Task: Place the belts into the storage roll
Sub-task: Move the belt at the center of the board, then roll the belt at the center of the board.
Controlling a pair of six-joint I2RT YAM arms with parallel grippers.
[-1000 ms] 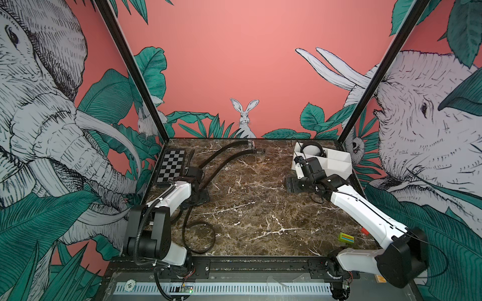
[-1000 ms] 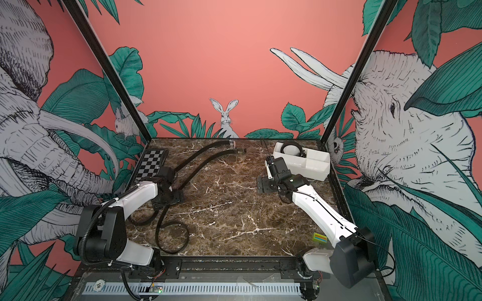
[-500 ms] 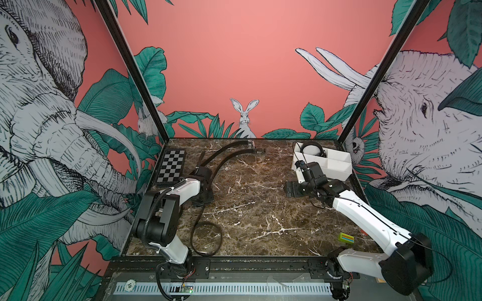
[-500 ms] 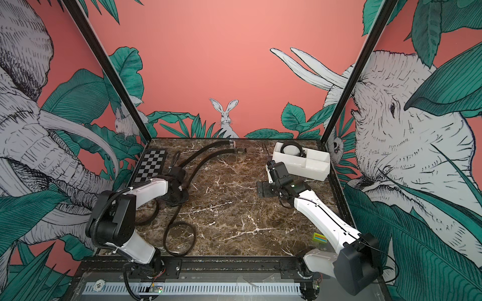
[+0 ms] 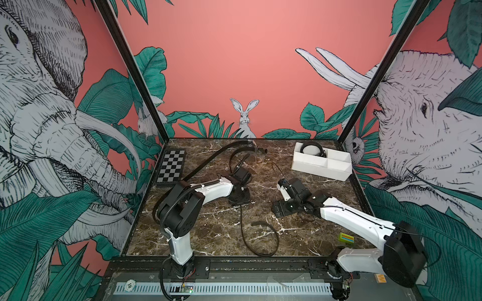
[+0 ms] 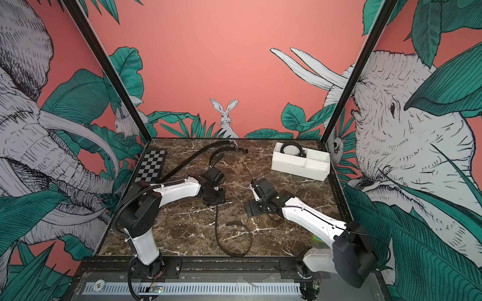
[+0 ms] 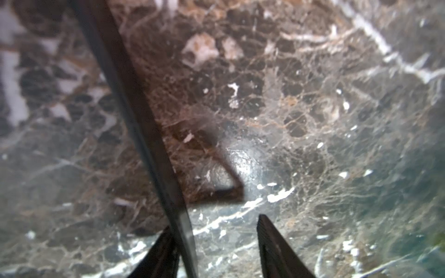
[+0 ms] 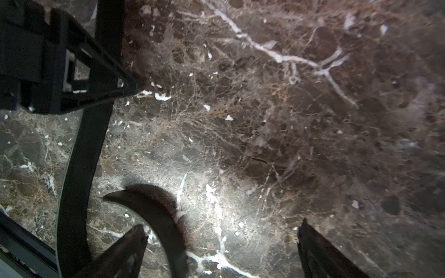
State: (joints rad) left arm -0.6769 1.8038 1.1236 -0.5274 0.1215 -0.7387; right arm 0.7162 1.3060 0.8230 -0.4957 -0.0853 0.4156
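The storage roll (image 5: 320, 169) is a white divided tray at the back right, with one belt (image 5: 311, 149) coiled in its far compartment. Another belt (image 5: 221, 151) arcs across the back left of the table. A third belt (image 5: 242, 229) runs from my left gripper (image 5: 238, 198) into a loop near the front. In the left wrist view this belt (image 7: 134, 108) passes between the open jaws of my left gripper (image 7: 214, 221), against one finger. My right gripper (image 8: 221, 223) is open low over the table, with the belt's curled end (image 8: 156, 211) beside one finger.
A black-and-grey checkered board (image 5: 170, 166) lies at the back left. A small green block (image 5: 346, 238) sits at the front right, by the right arm. Printed walls close in the table on three sides, and a black rail runs along the front.
My left arm swung right toward the table's middle, dragging the belt loop with it; its jaws closed, then reopened. My right arm drew back from the tray toward the middle.
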